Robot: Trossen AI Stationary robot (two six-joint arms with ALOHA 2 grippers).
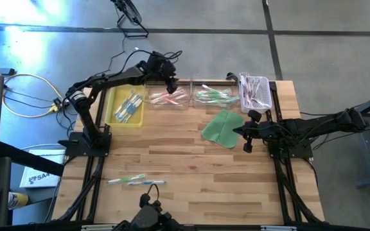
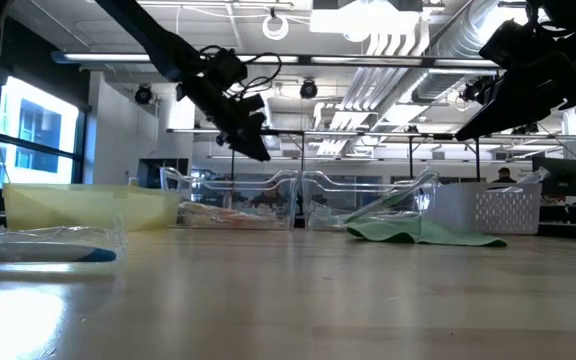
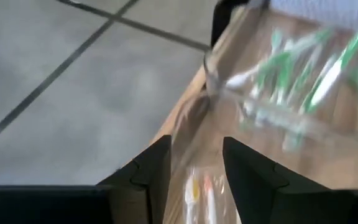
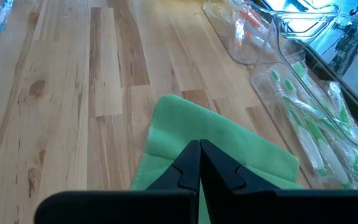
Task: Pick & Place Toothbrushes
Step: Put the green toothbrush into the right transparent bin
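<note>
The table is showing pale wood in light and tan planks; at ten o'clock a yellow tray is holding toothbrushes with blue parts; toward twelve o'clock a clear bin is carrying pink ones, and the clear bin beside it is carrying green ones; at one o'clock a white basket is holding purplish ones; a flat green cloth is lying near centre; at seven o'clock loose toothbrushes are showing green and blue; both arms are looking black.
</note>
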